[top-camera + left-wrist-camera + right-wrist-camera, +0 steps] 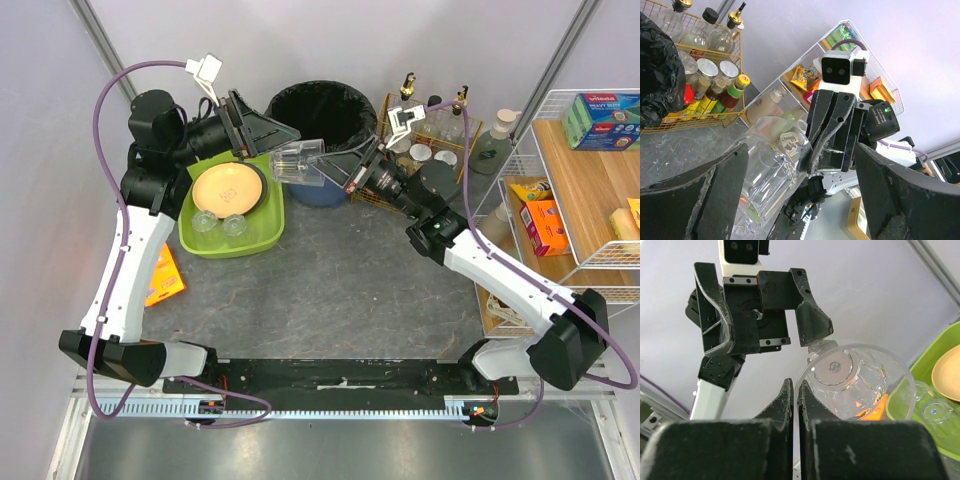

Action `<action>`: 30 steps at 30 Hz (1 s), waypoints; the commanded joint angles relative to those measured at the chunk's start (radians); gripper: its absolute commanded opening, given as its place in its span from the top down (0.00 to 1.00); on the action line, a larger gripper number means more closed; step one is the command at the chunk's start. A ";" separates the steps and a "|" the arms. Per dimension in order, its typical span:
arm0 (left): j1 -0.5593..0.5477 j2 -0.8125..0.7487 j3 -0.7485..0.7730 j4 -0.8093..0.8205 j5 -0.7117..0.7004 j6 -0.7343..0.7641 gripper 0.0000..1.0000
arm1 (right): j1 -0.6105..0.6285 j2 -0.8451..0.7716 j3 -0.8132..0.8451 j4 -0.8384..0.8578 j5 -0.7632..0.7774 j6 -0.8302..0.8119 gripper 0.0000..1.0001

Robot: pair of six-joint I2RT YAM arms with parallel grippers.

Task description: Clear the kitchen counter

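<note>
A clear faceted glass [298, 160] hangs on its side in the air above the back of the grey kitchen counter [340, 290]. My right gripper [342, 172] is shut on the glass's rim; the right wrist view shows its fingertips [790, 390] pinching the thin rim of the glass [850, 380]. My left gripper [272, 145] stands open at the glass's base end. In the left wrist view the glass [765, 165] lies between the wide fingers, close to the left finger [715, 190] and apart from the other. Whether that finger touches the glass I cannot tell.
A green tub [262, 232] at the back left holds a tan plate [228, 188] and small clear cups. Behind the glass stand a black-lined bin [320, 110] and a wire basket of bottles [440, 140]. A white wire rack [580, 200] flanks the right. An orange packet [165, 275] lies at the left.
</note>
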 commanded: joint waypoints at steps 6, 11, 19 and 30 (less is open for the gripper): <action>-0.007 -0.017 -0.025 -0.039 0.015 0.008 0.08 | -0.025 -0.026 0.012 0.318 -0.059 0.099 1.00; -0.005 -0.019 -0.014 -0.059 0.002 0.024 0.08 | -0.028 -0.065 -0.017 0.284 -0.084 0.104 1.00; -0.007 -0.037 -0.031 -0.039 0.086 0.015 0.08 | -0.030 -0.082 -0.008 0.269 -0.064 0.070 1.00; -0.008 -0.089 -0.124 0.102 0.204 -0.056 0.06 | -0.031 -0.025 0.006 0.342 -0.062 0.102 1.00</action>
